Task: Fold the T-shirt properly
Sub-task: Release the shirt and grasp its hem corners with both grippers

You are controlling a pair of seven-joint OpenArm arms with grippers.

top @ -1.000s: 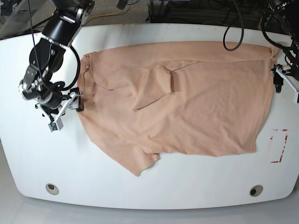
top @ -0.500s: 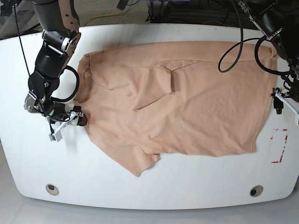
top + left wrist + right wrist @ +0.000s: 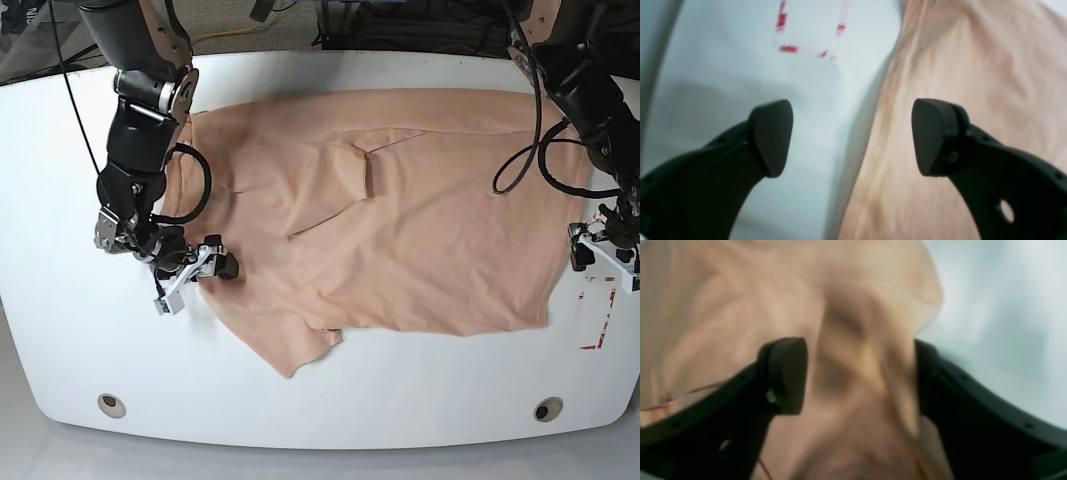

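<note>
Both grippers shifted inward over the shirt's sides | left gripper (image 3: 851,138): fingers apart | right gripper (image 3: 860,376): fingers apart, straddling fabric | T-shirt (image 3: 430,240) spread on table (image 3: 330,405), likely near grasping

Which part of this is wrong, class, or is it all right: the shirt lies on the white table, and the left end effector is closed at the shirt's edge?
One thing is wrong: the left end effector is open at the shirt's edge, as the left wrist view shows. The shirt does lie on the white table.
</note>
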